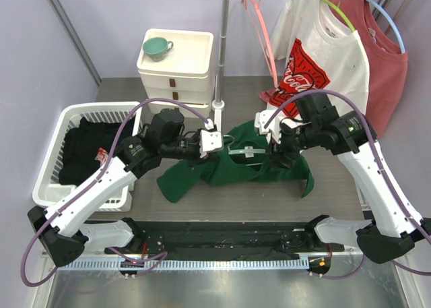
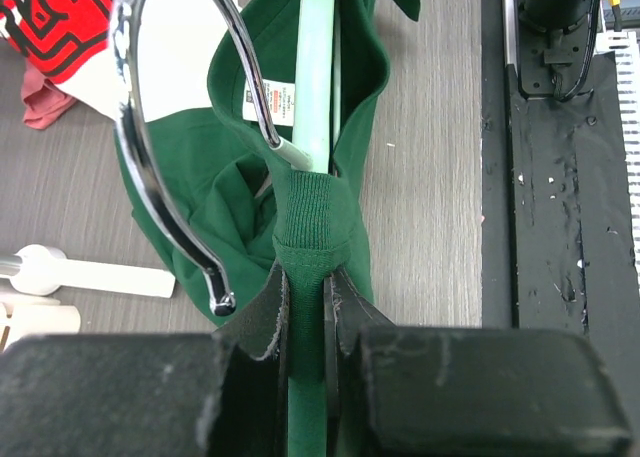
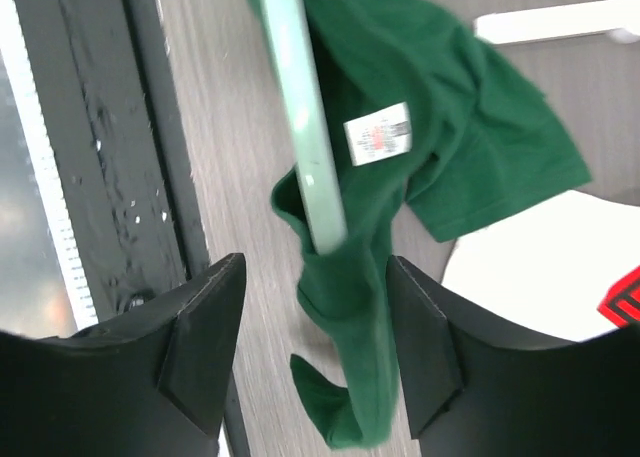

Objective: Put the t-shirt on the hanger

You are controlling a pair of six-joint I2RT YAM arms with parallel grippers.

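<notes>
The dark green t-shirt [image 1: 222, 170] is held up over the table between my arms. The pale mint hanger [image 1: 246, 151] shows inside its neck opening. In the left wrist view my left gripper [image 2: 308, 307] is shut on the ribbed collar of the t-shirt [image 2: 310, 217]. The hanger's bar [image 2: 312, 77] runs into that collar and its silver hook [image 2: 160, 127] curves to the left. My right gripper [image 3: 315, 337] is open, with a fold of the t-shirt [image 3: 360, 307] and the hanger's end [image 3: 300, 127] between its fingers. The white neck label [image 3: 378, 134] shows.
A white basket [image 1: 60, 139] of dark clothes stands at the left. White drawers [image 1: 176, 58] with a teal cup [image 1: 157, 47] stand behind. A rack pole [image 1: 222, 45] holds a pink hanger [image 1: 259, 32], a white printed shirt [image 1: 323, 52] and a red shirt [image 1: 384, 65].
</notes>
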